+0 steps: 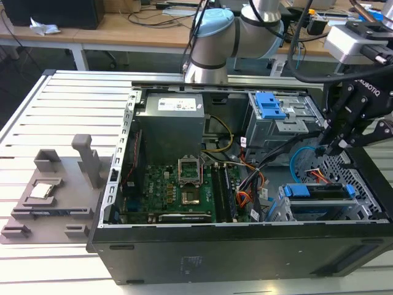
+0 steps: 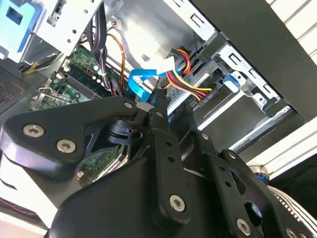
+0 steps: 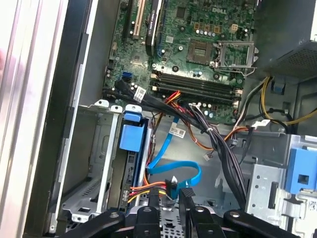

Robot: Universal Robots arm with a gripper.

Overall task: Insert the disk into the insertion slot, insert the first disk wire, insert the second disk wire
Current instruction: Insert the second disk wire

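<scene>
The big black computer case (image 1: 245, 252) lies open on the slatted counter (image 1: 55, 98). Its dark side wall is nearest in the exterior view.

Just behind that wall, at the exterior view's right, sits the silver slot (image 1: 277, 210). The disk (image 1: 319, 192) is already inside it, and its blue frame shows at both ends. In the first wrist view the disk (image 3: 132, 141) lies in the slot (image 3: 94, 163) with its blue tab facing out.

Just past the disk hangs the black gripper (image 1: 325, 147). Its fingers (image 3: 154, 198) are narrow. They are part open around the black plug at the end of the blue wire (image 3: 173, 168). The plug sits between the tips, close to the back end of the disk. The blue wire (image 2: 138, 82) loops away from the gripper (image 2: 172, 104) in the second wrist view too. A bunch of red, yellow and orange wires (image 3: 146, 188) lies right beside the gripper (image 3: 170, 196) and runs to the disk.

In the middle of the case is the green board (image 1: 184, 190). Behind it stands a grey power box (image 1: 172, 120). Next to that box is a taller grey cage with a blue latch (image 1: 270, 104).

On the counter, at the exterior view's left, rests a grey holder (image 1: 52, 190), well apart from the gripper.

Farther back, the pale blue and silver arm (image 1: 215, 37) rises behind the case. Wooden desks (image 1: 110, 27) stand beyond it.
</scene>
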